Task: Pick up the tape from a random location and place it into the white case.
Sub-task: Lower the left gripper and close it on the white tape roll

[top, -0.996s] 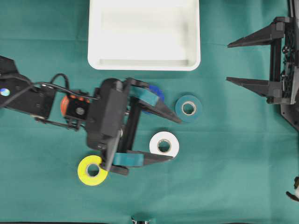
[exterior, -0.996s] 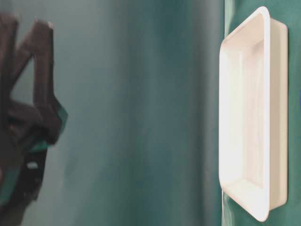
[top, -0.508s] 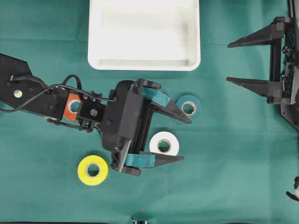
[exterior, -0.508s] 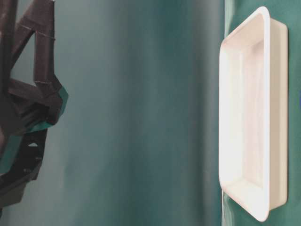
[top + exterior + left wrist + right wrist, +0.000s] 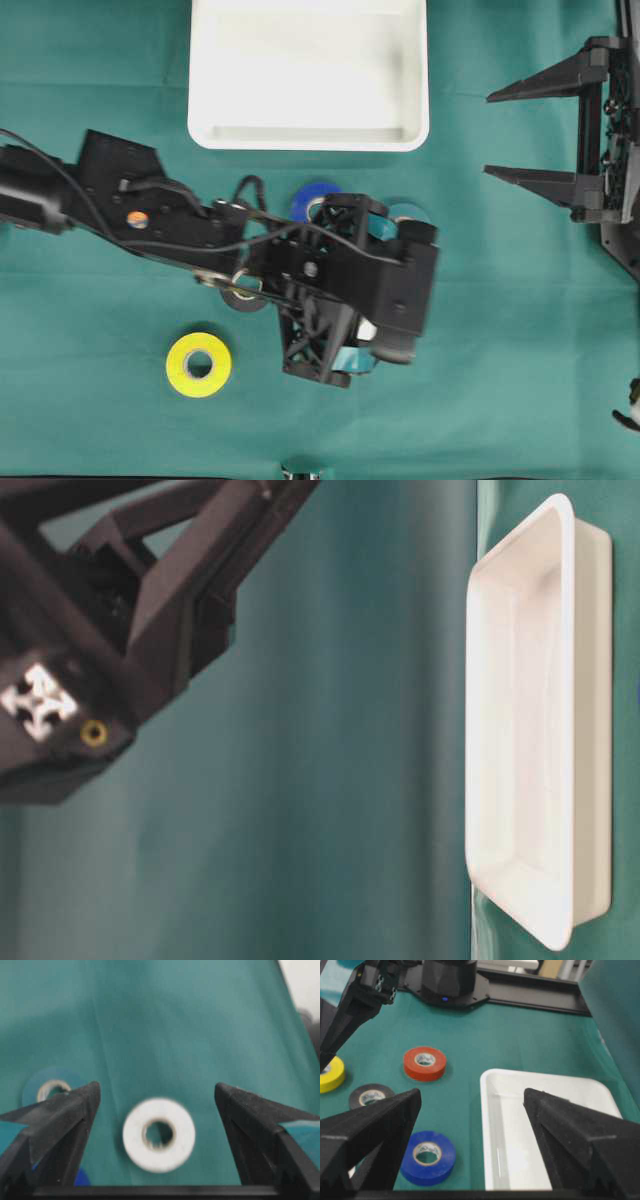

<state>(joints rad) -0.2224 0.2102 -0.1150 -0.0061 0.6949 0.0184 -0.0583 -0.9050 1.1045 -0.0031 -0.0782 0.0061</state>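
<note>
White tape lies flat on green cloth, framed between the spread jaws of the left gripper.
The left arm reaches high across the table, wrist tipped down; right gripper parked, jaws apart. The smooth, round-cornered white case sits well apart.

Bare cloth flanks the white roll between the left claw's spread fingers (teal roll crowds one side).
</note>
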